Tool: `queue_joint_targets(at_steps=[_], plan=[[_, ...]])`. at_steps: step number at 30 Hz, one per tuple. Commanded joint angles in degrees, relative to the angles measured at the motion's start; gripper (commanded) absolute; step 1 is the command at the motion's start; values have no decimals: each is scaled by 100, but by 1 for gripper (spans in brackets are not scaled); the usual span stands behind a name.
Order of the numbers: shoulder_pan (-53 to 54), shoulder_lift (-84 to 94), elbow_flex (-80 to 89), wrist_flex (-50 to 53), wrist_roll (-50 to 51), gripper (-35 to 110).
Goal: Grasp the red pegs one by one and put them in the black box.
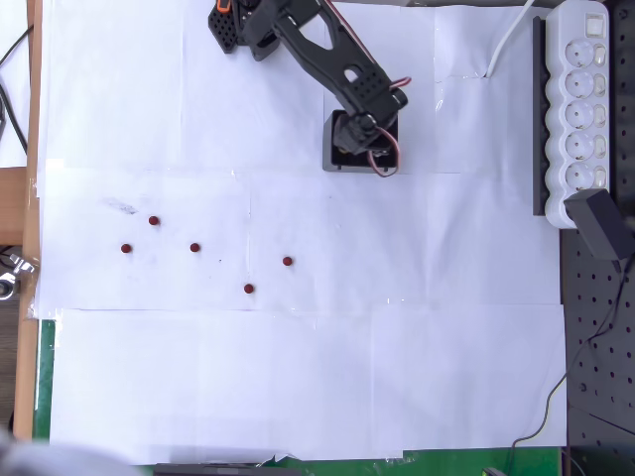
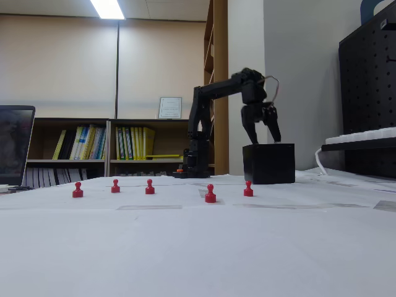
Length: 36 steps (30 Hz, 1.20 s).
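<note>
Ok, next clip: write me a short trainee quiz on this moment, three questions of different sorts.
1. How many red pegs lie on the white paper?
2. True or false: the gripper hangs above the black box with fingers spread.
3. In the overhead view, the peg nearest the box lies: A) at far left, B) at right of the group, C) against the power strip.

Key: 1. five; 2. true; 3. B

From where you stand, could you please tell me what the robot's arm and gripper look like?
The arm is all black, built of angular plastic links with cut-outs visible from above. An orange part marks its base. Thin red and white wires loop out near the wrist. The gripper is black too, with two tapering fingers.
</note>
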Motion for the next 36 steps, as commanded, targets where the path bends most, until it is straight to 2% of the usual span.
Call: queue_joint_targets(at_steps=[1, 9, 14, 27, 36], plan=[[703, -1169, 404, 18, 396, 20], [2127, -2180, -2593, -1898, 1978, 20], [2329, -1951, -3806, -3384, 2637, 20], [2443, -44, -4597, -7102, 3041, 20], [2505, 1099, -4597, -8833, 3296, 20]])
